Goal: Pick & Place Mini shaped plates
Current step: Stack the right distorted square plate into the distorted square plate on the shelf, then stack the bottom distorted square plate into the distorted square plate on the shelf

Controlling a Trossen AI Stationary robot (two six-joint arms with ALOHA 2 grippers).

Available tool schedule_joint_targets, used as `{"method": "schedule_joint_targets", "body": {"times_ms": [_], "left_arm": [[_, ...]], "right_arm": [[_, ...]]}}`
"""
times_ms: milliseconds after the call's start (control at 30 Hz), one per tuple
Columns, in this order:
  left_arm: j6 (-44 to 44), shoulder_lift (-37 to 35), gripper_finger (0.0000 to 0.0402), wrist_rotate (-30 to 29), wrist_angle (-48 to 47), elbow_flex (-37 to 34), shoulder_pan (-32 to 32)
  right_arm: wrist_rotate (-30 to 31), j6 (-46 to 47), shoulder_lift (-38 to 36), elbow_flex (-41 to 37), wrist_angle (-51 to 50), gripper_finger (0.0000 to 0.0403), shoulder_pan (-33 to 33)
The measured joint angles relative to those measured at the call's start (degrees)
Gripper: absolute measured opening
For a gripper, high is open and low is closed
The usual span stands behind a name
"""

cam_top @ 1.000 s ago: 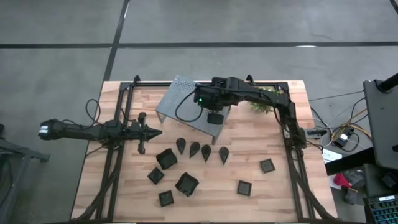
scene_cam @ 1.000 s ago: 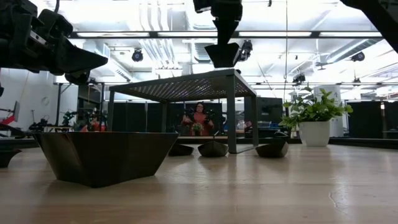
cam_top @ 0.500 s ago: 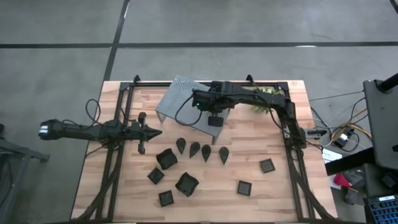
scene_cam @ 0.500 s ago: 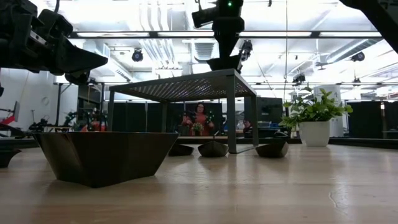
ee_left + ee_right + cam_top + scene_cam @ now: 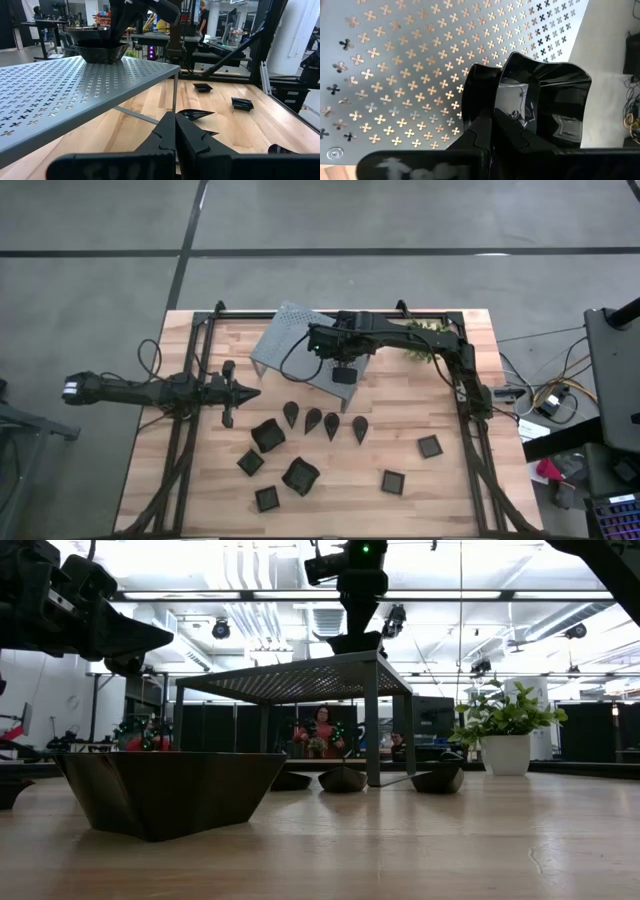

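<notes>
Overhead, a light wooden table (image 5: 420, 490) holds a grey perforated metal shelf (image 5: 290, 340) near its far edge. The right gripper (image 5: 343, 370) is over the shelf's corner, its fingers closed on the rim of a small glossy black square dish with raised walls (image 5: 547, 100). In the low view that dish (image 5: 355, 641) sits at the level of the shelf top, right at the corner above a leg; whether it rests fully on the metal cannot be told. The dish is empty inside, showing only reflections.

The other mini shaped plates lie on the table in front of the shelf, all empty. Four dark teardrop-shaped dishes (image 5: 324, 422) sit in a slightly sagging row. Below and left of them is a cluster of black square dishes (image 5: 268, 435), two of them larger than the rest. Two more small square dishes (image 5: 430, 446) lie apart on the right side.

The left gripper (image 5: 243, 391) hangs over the table's left part, short of the teardrop row, its fingers pressed together and holding nothing. A small green plant in a white pot (image 5: 505, 730) stands at the far right corner.
</notes>
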Motion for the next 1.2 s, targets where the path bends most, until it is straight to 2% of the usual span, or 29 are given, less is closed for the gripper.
{"method": "schedule_joint_targets", "body": {"times_ms": [167,467,600,1000,1200], "left_arm": [[0.0,0.0,0.0000,0.0,0.0,0.0,0.0],[0.0,0.0,0.0000,0.0,0.0,0.0,0.0],[0.0,0.0,0.0000,0.0,0.0,0.0,0.0],[0.0,0.0,0.0000,0.0,0.0,0.0,0.0],[0.0,0.0,0.0000,0.0,0.0,0.0,0.0]], "right_arm": [[-0.1,0.3,0.0,-0.4,-0.3,0.0023,0.0],[0.1,1.8,-0.1,-0.4,-0.1,0.0097,0.6],[-0.2,3.5,-0.1,-0.3,0.4,0.0117,2.3],[-0.4,3.5,-0.1,-0.2,6.0,0.0113,11.8],[-0.4,7.0,-0.1,-0.2,6.1,0.0106,15.6]]}}
